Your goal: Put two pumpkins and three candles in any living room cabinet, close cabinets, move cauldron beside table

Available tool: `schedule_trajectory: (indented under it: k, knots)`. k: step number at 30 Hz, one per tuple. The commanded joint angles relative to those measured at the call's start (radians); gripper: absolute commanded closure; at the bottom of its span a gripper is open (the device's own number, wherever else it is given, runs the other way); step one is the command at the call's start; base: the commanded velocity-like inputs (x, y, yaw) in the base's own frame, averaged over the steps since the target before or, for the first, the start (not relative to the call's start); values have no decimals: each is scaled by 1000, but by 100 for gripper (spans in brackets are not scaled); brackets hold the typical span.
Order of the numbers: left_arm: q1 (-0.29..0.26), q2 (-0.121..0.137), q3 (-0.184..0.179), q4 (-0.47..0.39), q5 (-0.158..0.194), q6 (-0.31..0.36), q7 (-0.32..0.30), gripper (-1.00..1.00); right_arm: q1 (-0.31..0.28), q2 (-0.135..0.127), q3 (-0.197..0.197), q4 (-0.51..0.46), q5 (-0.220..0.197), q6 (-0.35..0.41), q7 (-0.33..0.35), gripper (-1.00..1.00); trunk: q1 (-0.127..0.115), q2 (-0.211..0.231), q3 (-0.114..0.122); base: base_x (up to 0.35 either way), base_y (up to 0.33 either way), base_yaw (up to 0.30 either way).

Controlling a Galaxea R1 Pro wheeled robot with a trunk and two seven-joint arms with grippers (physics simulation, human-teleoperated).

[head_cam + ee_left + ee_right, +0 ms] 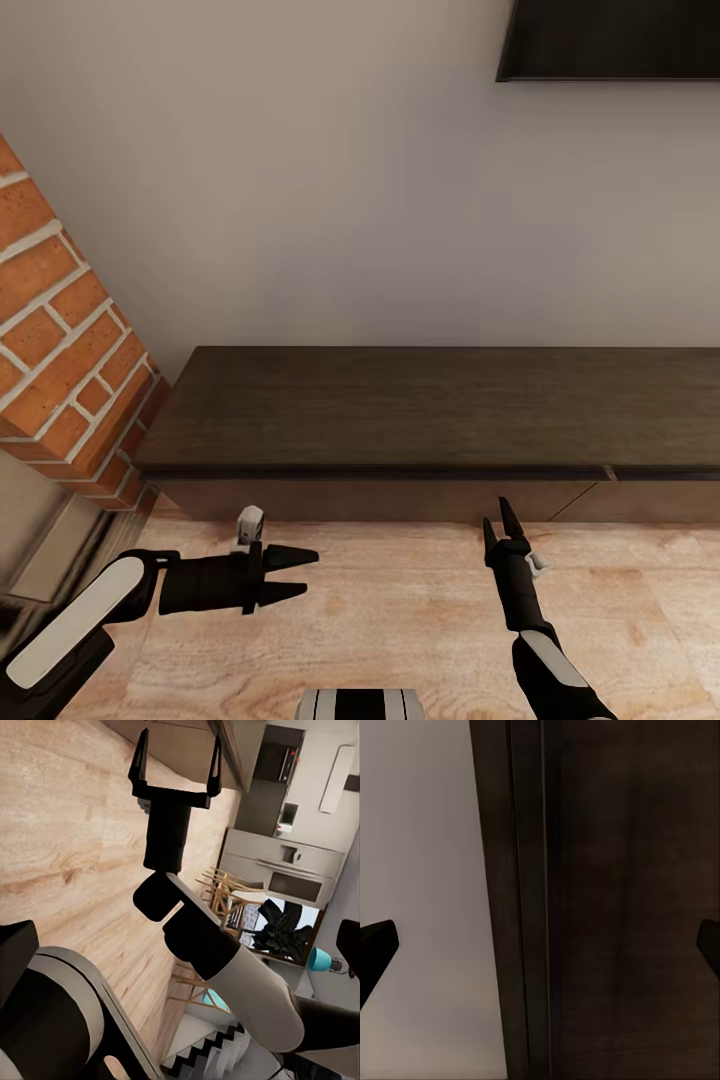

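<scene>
Wood floor (400,610), one cabinet (400,410), two claws.

This is a home. A long dark wood cabinet (430,420) stands by a brick fireplace (60,350) on a wooden floor (400,620), with a dining chair (225,896) and oven (289,866) farther off.

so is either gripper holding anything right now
No. The left gripper and the right gripper are both open and empty, in front of the cabinet.
</scene>
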Motion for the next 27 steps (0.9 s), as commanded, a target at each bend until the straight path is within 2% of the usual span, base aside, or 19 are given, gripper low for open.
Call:
schedule_trajectory:
  k: [1, 11, 15, 27]
  knots:
    - [-1, 1, 0, 0, -4, 1, -7, -100, 0, 0, 2, 1, -9, 8, 4, -100, 0, 0, -1, 0, 0, 0]
    - [-1, 1, 45, -2, -4, 1, -9, -100, 0, 0, 2, 1, -6, 17, 11, -100, 0, 0, -1, 0, 0, 0]
    - [-1, 1, 48, -2, -4, 1, -9, -100, 0, 0, 2, 1, -7, 18, 23, -100, 15, -28, -13, 0, 0, 0]
    - [-1, 1, 50, -2, -3, 1, -9, -100, 0, 0, 2, 0, -7, 18, 28, -100, 15, -28, -13, 0, 0, 0]
